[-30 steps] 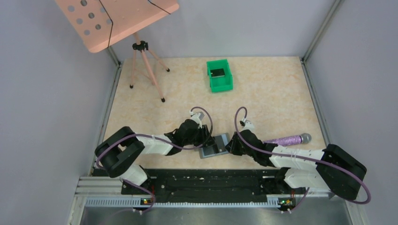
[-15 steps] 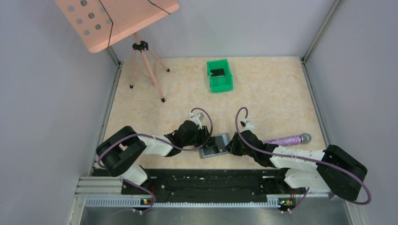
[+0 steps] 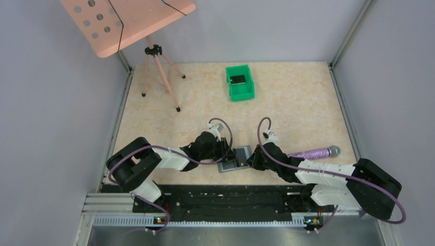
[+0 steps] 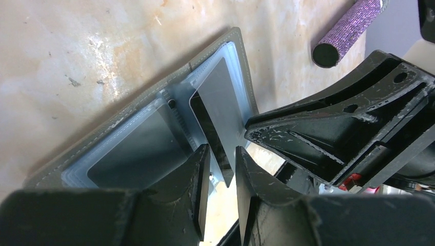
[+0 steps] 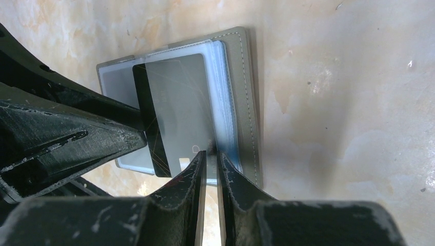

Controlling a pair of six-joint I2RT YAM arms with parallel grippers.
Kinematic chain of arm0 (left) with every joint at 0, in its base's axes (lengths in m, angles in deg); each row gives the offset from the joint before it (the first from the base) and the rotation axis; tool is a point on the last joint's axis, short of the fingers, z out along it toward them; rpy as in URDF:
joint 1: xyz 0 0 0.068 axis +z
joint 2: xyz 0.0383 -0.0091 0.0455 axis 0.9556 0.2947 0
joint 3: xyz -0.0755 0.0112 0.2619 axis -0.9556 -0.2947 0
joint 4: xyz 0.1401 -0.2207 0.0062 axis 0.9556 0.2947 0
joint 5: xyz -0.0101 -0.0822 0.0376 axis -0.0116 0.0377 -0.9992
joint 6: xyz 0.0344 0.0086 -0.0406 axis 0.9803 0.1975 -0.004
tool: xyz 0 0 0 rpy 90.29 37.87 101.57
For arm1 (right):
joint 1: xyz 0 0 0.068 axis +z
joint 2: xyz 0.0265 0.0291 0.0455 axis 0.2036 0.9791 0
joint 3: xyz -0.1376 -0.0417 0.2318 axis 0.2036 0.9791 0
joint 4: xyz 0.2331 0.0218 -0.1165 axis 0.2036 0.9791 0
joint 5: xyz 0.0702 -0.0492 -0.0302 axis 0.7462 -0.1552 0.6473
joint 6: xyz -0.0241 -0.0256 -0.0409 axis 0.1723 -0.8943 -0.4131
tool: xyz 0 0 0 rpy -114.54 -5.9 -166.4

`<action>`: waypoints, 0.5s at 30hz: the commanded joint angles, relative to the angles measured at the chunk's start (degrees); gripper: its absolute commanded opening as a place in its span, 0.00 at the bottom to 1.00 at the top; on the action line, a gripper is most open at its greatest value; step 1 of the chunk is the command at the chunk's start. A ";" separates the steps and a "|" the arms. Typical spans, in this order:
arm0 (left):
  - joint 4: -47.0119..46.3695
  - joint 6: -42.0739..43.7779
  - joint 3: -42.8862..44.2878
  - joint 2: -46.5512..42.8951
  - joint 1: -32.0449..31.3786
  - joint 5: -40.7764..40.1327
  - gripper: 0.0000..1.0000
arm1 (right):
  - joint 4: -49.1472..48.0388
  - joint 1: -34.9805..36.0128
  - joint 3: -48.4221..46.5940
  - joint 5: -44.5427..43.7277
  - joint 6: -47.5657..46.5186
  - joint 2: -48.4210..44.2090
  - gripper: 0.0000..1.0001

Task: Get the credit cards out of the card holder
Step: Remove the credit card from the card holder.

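The grey card holder (image 3: 242,151) lies open on the table between my two grippers, its light blue sleeves up. It also shows in the left wrist view (image 4: 154,84) and the right wrist view (image 5: 247,102). A grey credit card (image 5: 179,102) with a black stripe sticks partly out of a sleeve toward the left gripper. My left gripper (image 3: 227,155) is closing on the card's corner (image 4: 220,107), fingertips (image 4: 202,169) on either side. My right gripper (image 5: 211,161) is shut on the holder's near edge and shows in the top view (image 3: 250,161).
A purple cylinder (image 3: 313,152) lies just behind the right arm. A green bin (image 3: 247,91) with a dark item inside stands at the back. A pink perforated board on a tripod (image 3: 154,51) stands at the back left. Grey walls enclose the table.
The left arm has shifted very slightly. The card holder and the right arm stay in nearly the same place.
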 commanded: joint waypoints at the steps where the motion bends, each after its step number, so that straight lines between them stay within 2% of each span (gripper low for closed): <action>1: -6.49 -2.62 -0.84 0.42 0.09 2.36 0.30 | 0.03 -0.55 0.32 -0.20 -0.19 -0.46 0.13; 15: -8.87 -4.21 -1.15 2.07 0.06 3.18 0.26 | -1.72 -0.57 0.06 0.05 0.08 1.20 0.12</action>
